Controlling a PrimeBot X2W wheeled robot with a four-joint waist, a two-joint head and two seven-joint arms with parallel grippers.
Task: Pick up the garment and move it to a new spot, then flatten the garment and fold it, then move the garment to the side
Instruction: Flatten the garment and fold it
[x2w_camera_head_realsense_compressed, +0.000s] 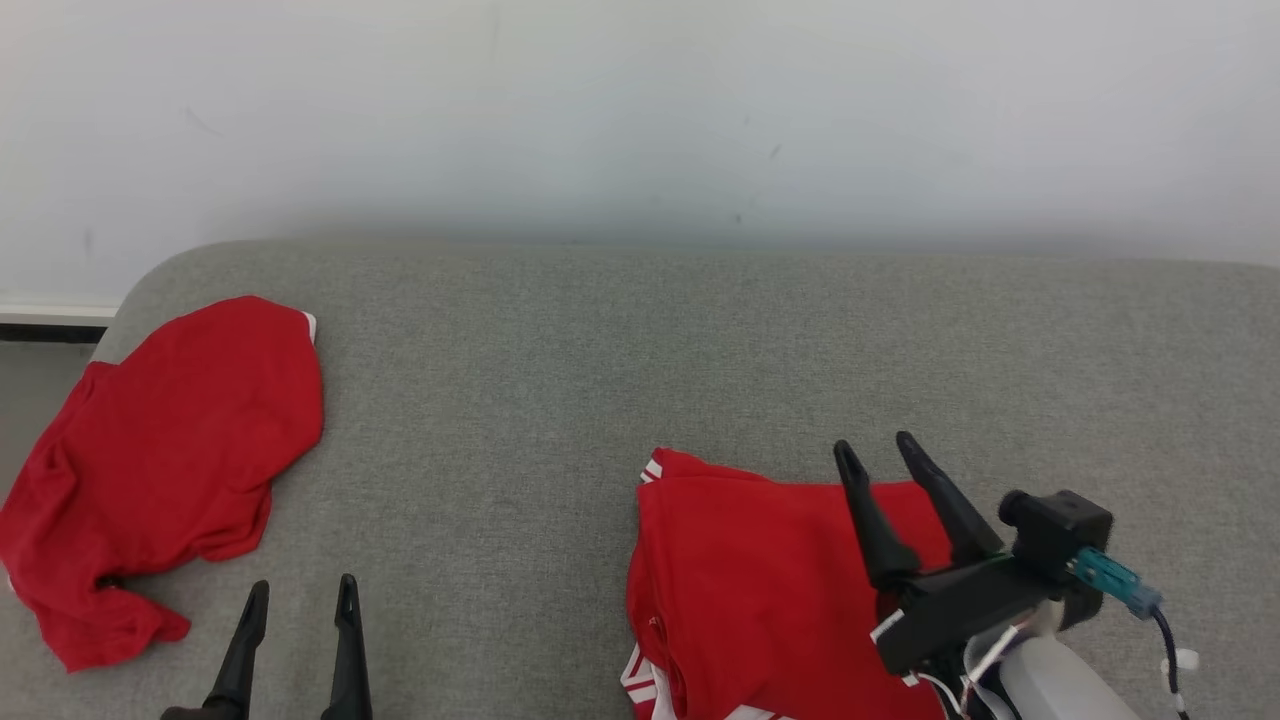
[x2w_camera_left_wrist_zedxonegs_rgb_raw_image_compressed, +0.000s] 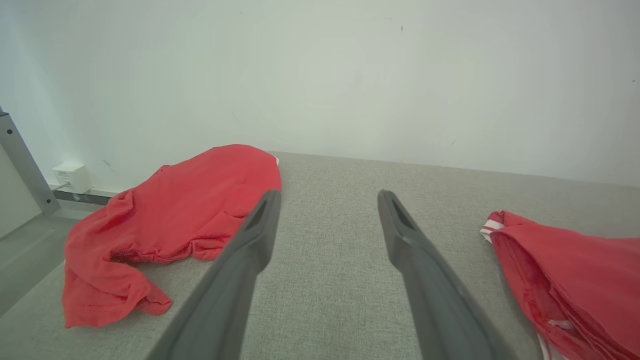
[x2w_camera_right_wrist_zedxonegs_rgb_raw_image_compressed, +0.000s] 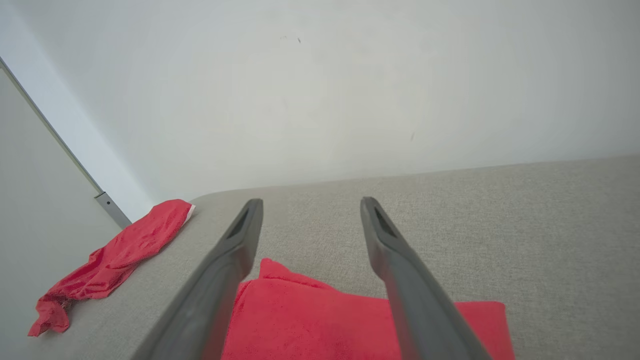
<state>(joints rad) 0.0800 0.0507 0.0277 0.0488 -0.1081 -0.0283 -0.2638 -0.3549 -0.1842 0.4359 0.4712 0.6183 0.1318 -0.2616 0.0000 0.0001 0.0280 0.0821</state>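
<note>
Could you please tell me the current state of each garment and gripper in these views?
Right red garment: folded, lying flat.
Left red garment: crumpled, not folded.
Left gripper: open, empty.
Right gripper: open, empty, over the right red garment.

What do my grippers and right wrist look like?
Both the left gripper and right gripper have two long, tapered black jaws. The right wrist carries a black camera block and a teal plug with a dark cable, on a pale forearm.
</note>
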